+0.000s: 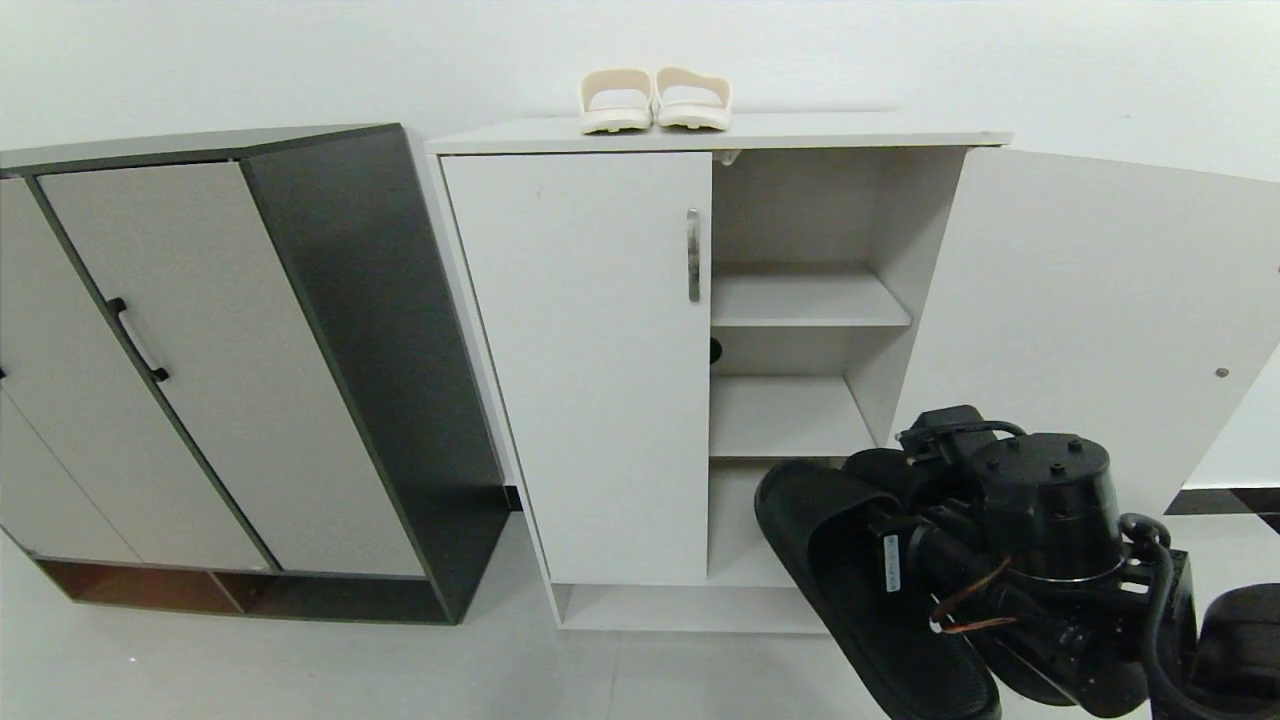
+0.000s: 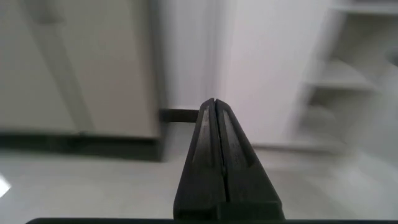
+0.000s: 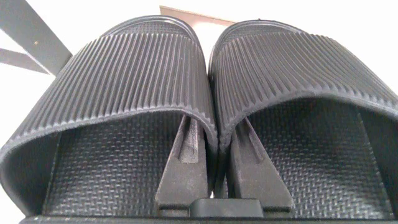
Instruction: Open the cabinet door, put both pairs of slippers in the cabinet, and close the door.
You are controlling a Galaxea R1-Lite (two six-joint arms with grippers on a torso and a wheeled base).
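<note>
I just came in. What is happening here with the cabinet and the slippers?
The right end effector is shut on the pair of black slippers, gripping their two straps together in front of the white cabinet. The cabinet's right door stands open and its left door is closed. The cream slippers sit on top of the cabinet. The left end effector is shut and empty.

No readable text, number or sign. White cabinet (image 1: 575, 370), black slippers (image 1: 830, 540), cream slippers (image 1: 615, 100): plain surfaces, no print seen. 1 small white label (image 1: 890, 563) on right arm (image 1: 1040, 500), just beside black slippers: print too small to read.
</note>
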